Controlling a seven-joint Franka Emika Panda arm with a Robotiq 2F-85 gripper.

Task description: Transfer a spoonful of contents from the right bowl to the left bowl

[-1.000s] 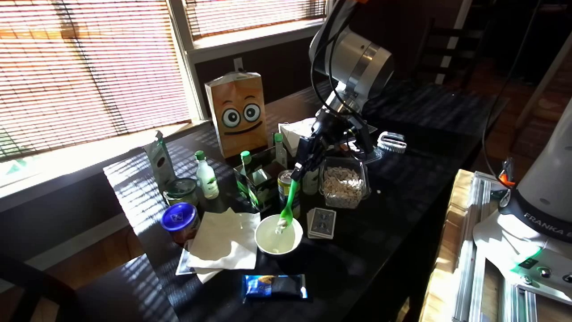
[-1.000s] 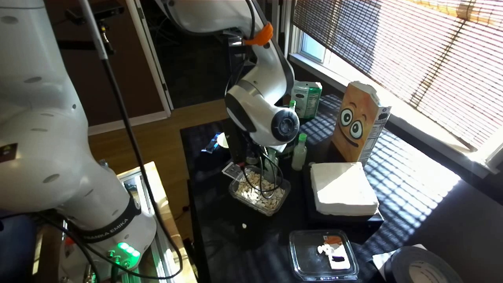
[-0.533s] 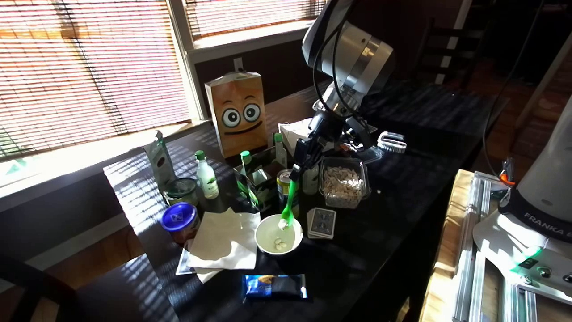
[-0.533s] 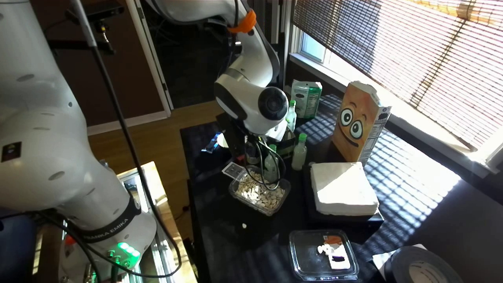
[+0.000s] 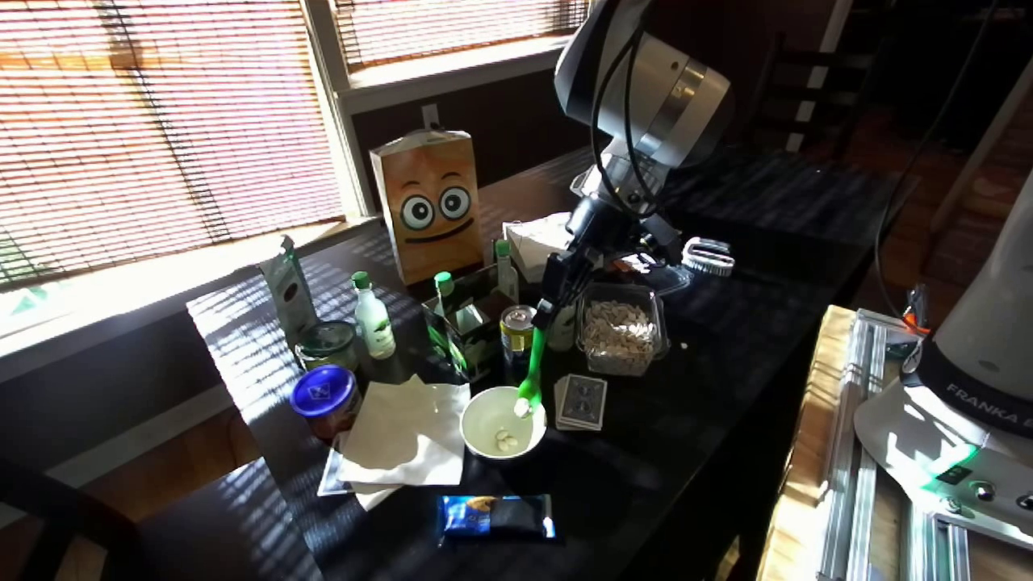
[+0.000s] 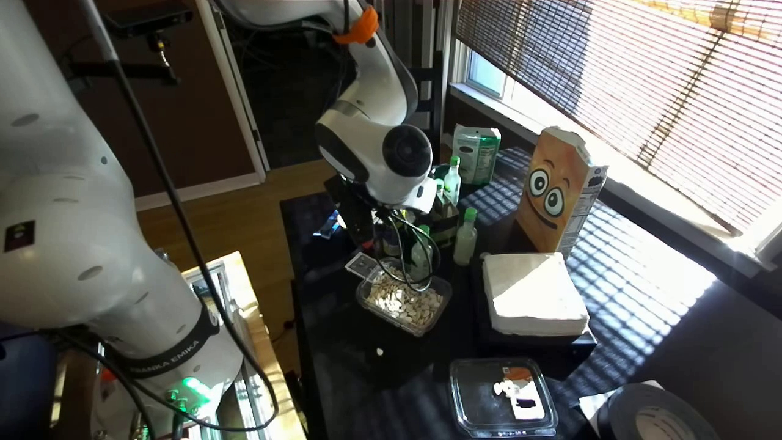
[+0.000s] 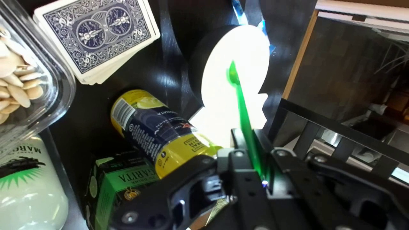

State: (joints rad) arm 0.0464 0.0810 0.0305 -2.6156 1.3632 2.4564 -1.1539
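More seeds (image 5: 506,440) are lying in the bowl (image 5: 482,415), lower middle in an exterior view, than a second ago; we are judging the transfer nearly done, though the spoon (image 5: 533,367), shifting to the bowl's right side, is apparently keeping some. We are seeing the fingers (image 7: 237,139) nearly meeting, pinching its handle (image 7: 245,121).

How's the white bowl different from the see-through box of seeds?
The white bowl is round, while the see-through box has straighter sides and rounded corners. You can look through the see-through box's sides, but not the white bowl's. The white bowl shows just a few seeds, but the see-through box holds lots. Both are open on top and stand on the dark table.
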